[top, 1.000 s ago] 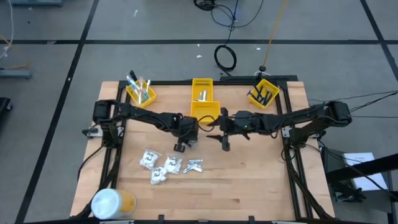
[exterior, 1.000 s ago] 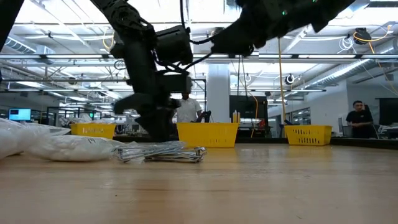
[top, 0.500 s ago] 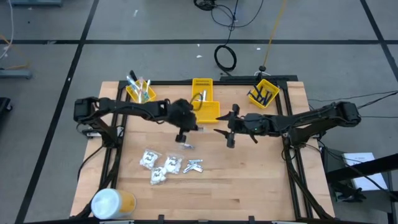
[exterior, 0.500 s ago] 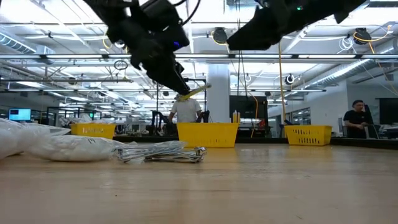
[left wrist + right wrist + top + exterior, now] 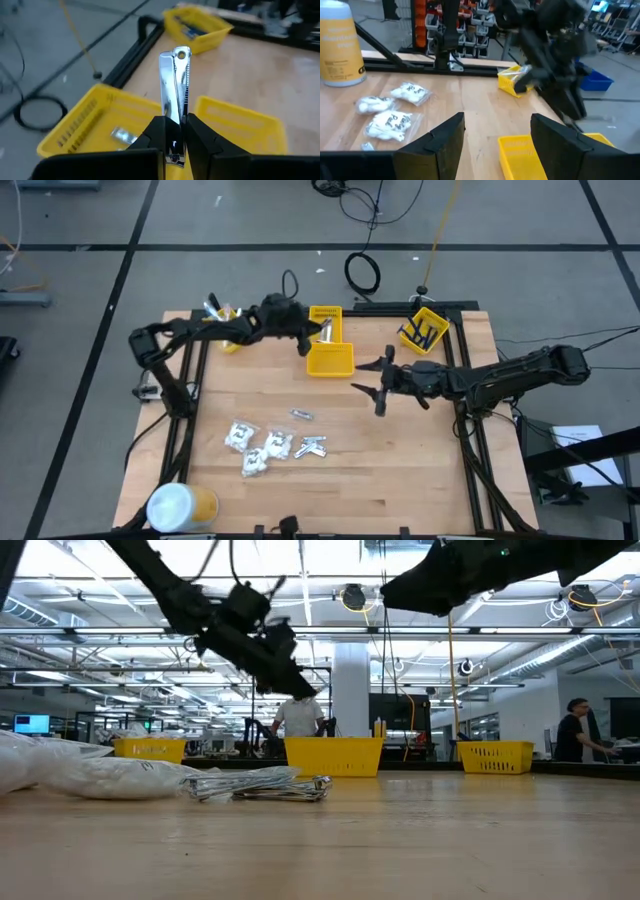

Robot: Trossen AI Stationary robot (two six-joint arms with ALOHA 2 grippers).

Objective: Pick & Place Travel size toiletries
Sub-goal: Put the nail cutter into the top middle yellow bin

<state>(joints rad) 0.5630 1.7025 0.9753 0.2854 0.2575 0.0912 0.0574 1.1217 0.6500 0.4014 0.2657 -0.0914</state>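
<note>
Left gripper (image 5: 174, 131) clamped on a silvery nail clipper; it looks like a flat metal clipper in the left wrist view. The piece sticks straight out past the fingertips, pinched at its near end between the two dark fingers (image 5: 156, 135), which are nearly together. It hangs above the middle yellow bin (image 5: 95, 125), where another silvery piece (image 5: 121, 135) already lies.

High view: left gripper (image 5: 308, 338) sits at about 12 o'clock on the table, at the near-left edge of the middle yellow bin (image 5: 328, 360). Right gripper (image 5: 375, 380) hovers near table centre, toward 3 o'clock from the bin, fingers apart, nothing between them.

Remaining toiletries: white packets (image 5: 256, 445) and a cluster of silvery nail clippers at about 7 o'clock, one stray silvery piece (image 5: 301, 415) just above them. Toothbrush bin (image 5: 222, 323) at 10 o'clock, razor bin (image 5: 424, 330) at 2 o'clock, white-and-yellow cylinder (image 5: 180, 505) at the 7 o'clock corner.

Low view alone shows the left gripper (image 5: 285, 675) well clear of the tabletop. Right wrist view and low view show the packets (image 5: 390, 122) close up.
</note>
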